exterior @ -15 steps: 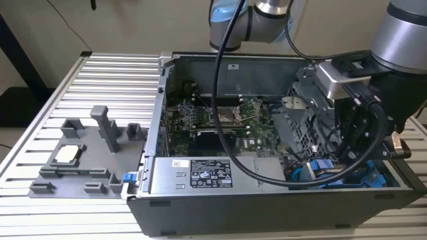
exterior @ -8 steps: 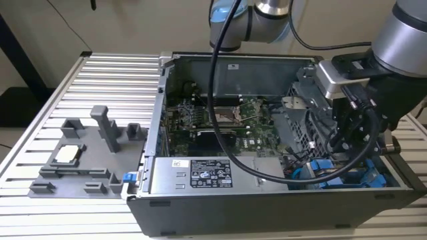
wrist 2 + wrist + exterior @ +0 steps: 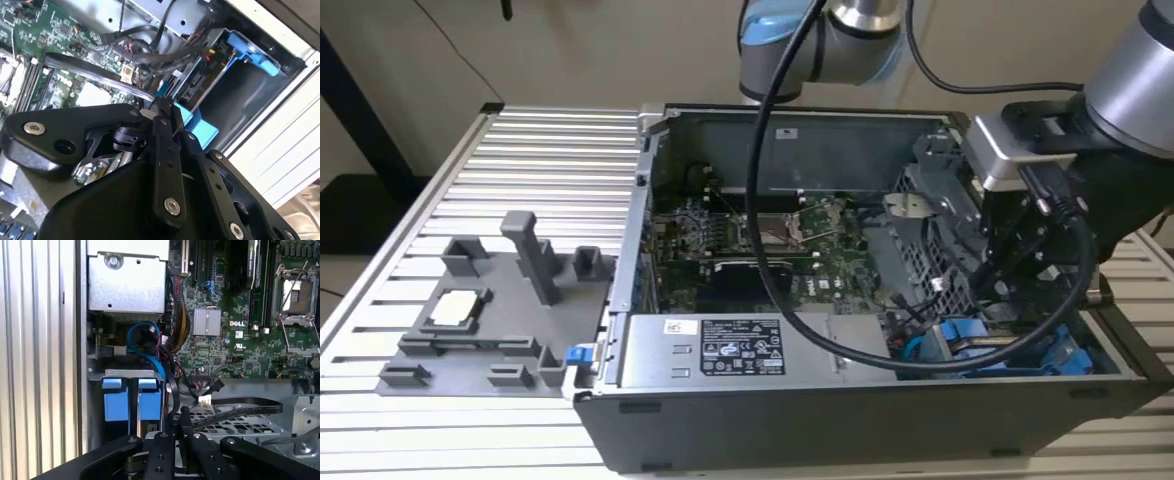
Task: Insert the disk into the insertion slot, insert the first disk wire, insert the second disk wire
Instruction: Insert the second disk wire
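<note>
**Status of work.** The disk (image 3: 115, 400), a silver drive in a bright blue plastic carrier frame, sits in the insertion slot (image 3: 131, 373), the narrow bay of the dark grey metal drive cage at the corner of the open black computer case (image 3: 854, 420). Only the frame's blue end shows in the first wrist view; the silver body is hidden. The first step is judged complete.

**Gripper.** The black gripper (image 3: 156, 106) is inside the case just beside the bay. Its fingers (image 3: 183, 432) appear clenched tip to tip on the end of a flat black wire (image 3: 240, 404), which runs off across the perforated grey metal cage (image 3: 235, 429). Wire insertion is judged in progress. Whether this is the first or second wire cannot be told, and no plug can be seen seated in the disk.

**Count.**
- Arm: one.
- Gripper: one.
- Blue end tabs side by side at the bay: two.
- Looped blue cable (image 3: 145, 346) above the bay: one, with its ends hidden.
- Grey plastic fixture (image 3: 480, 320) on the ribbed aluminium bench (image 3: 547, 150), towards the exterior view's left: one.
</note>
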Robot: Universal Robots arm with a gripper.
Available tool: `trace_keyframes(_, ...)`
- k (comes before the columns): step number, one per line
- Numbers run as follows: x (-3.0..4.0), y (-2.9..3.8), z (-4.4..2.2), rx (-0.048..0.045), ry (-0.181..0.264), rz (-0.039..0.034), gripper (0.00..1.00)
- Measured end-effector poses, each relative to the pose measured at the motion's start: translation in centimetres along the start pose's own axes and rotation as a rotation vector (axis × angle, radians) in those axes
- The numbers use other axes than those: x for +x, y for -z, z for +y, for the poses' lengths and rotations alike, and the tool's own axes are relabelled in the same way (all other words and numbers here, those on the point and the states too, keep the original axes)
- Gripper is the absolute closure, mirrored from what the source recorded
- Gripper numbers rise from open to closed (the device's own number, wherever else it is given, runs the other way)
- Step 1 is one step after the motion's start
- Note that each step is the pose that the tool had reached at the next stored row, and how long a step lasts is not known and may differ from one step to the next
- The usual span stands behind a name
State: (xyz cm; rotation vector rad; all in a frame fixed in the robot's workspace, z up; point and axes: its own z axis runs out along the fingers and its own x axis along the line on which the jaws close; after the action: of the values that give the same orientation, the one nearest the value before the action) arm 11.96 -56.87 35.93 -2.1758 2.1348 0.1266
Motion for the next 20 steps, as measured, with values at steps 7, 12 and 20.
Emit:
trace_keyframes(7,0.35,-0.15,-1.56,-0.0386,-0.005,-0.001,0.84)
trace_keyframes(12,1.09,-0.25,-2.01,-0.0439,-0.006,-0.001,0.84)
trace_keyframes(20,1.75,-0.48,-2.77,-0.0514,-0.01,-0.0012,0.84)
